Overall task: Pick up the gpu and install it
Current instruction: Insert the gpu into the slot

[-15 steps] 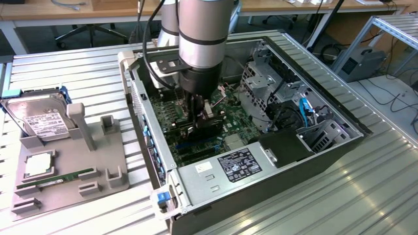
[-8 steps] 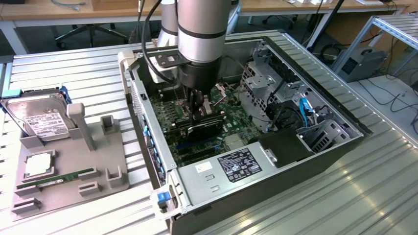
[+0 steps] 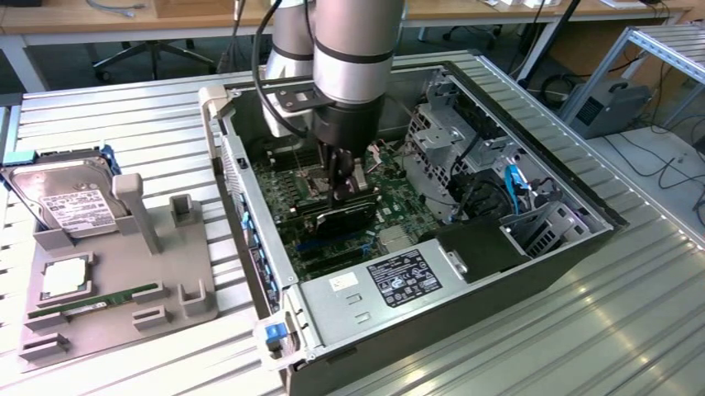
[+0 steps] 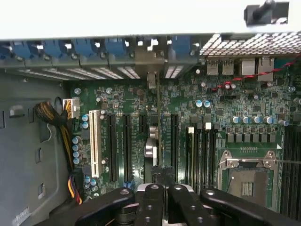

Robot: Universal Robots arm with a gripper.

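Open PC case (image 3: pixel 529 272) on metal counter (image 3: pixel 99 124); grey tray (image 3: pixel 111 322) w/ hard drive (image 3: pixel 66 202), green memory stick (image 3: pixel 94 304) beside it.

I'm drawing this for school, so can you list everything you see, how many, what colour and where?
computer case: one, black and grey, open, middle of table
motherboard: one, green, inside the case
gpu: one, dark, on edge over the motherboard
hard drive: one, silver with white label, on the holder
memory stick: one, green, on the holder
holder: one, grey, beside the case, exterior view's left
table: one, silvery slats
arm: one, silver and black, reaching into the case
gripper: one, black, jaws shut on the gpu
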